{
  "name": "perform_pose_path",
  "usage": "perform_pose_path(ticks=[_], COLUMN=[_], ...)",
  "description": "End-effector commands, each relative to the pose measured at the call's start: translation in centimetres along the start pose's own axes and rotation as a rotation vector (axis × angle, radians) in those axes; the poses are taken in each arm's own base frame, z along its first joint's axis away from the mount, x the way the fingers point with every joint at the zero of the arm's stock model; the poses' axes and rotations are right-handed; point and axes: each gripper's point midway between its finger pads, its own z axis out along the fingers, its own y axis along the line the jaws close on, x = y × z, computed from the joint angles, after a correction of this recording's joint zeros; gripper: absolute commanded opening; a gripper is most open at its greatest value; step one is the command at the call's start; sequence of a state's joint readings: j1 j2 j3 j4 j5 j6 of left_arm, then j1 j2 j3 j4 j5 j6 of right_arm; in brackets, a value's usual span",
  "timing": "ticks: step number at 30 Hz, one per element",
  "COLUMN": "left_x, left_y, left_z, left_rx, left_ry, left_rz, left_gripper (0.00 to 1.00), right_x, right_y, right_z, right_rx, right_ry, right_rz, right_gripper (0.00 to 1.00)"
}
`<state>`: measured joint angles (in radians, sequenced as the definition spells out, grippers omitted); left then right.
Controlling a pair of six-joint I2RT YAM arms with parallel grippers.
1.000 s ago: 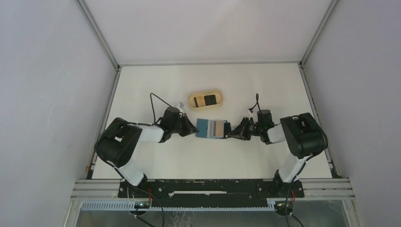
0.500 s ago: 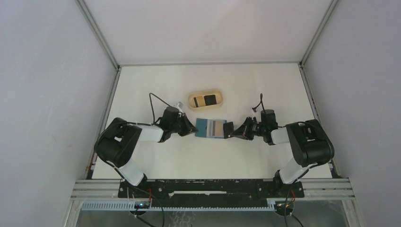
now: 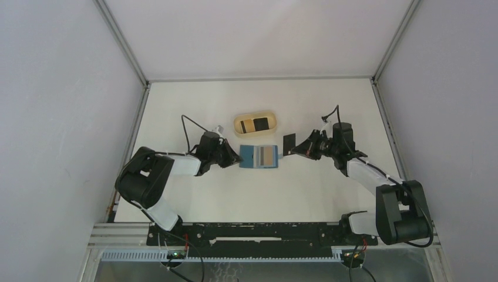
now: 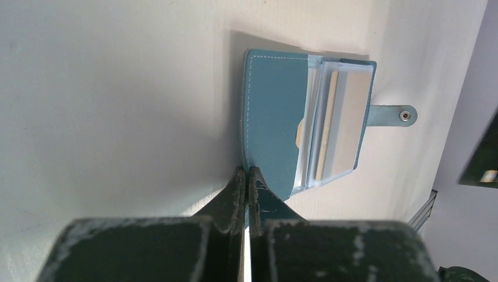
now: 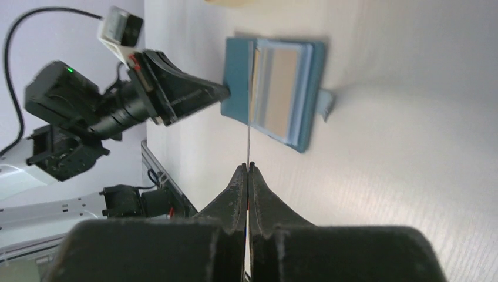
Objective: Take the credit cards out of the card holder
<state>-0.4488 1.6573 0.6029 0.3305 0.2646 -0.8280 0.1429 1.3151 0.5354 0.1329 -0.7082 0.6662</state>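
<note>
- The left claw (image 3: 236,157) is clenched on the edge of the soft teal-blue folding card holder (image 3: 249,157). The holder lies open on the white counter (image 3: 199,106), right at the claw's tips.
- A flat tan card (image 3: 269,157) sits in the holder, just past the left claw's tips.
- The right claw (image 3: 295,149) pinches a thin black flat card (image 3: 288,143). The card sticks out from its tips, apart from the holder.
- A tan rounded tray (image 3: 274,123) sits beyond both claws, with a dark card (image 3: 260,123) inside.
</note>
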Motion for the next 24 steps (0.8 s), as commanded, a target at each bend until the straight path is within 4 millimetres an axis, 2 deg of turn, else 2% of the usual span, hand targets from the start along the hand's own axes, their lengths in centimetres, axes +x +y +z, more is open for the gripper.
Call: perform_pose_path(ticks=[1, 4, 10, 14, 17, 20, 24], left_x=[0.7, 0.6, 0.3, 0.0, -0.4, -1.0, -1.9], left_y=[3.9, 4.1, 4.8, 5.2, 4.6, 3.9, 3.2], left_z=[-0.4, -0.5, -1.1, -1.5, -1.6, -1.8, -2.4], left_rx=[-0.144, -0.154, -0.192, -0.217, -0.203, -0.188, -0.19], left_ry=[-0.001, -0.013, -0.041, -0.069, -0.075, -0.088, -0.113], left_rz=[-0.004, -0.006, -0.009, -0.014, -0.003, 0.006, 0.012], left_gripper=[0.0, 0.0, 0.0, 0.0, 0.0, 0.0, 0.0], right_x=[-3.1, -4.2, -5.6, -7.4, -8.9, -9.2, -10.2], right_y=[2.2, 3.2, 4.8, 5.8, 6.3, 6.0, 6.7], right_z=[-0.8, -0.2, 2.2, 3.9, 5.3, 7.1, 9.4], right_rx=[0.008, 0.003, 0.025, 0.021, 0.032, 0.061, 0.067], right_ry=[-0.08, -0.102, -0.09, -0.085, -0.071, -0.026, -0.011], right_rz=[-0.097, -0.13, -0.201, -0.212, -0.21, -0.195, -0.196], right_gripper=[0.0, 0.0, 0.0, 0.0, 0.0, 0.0, 0.0])
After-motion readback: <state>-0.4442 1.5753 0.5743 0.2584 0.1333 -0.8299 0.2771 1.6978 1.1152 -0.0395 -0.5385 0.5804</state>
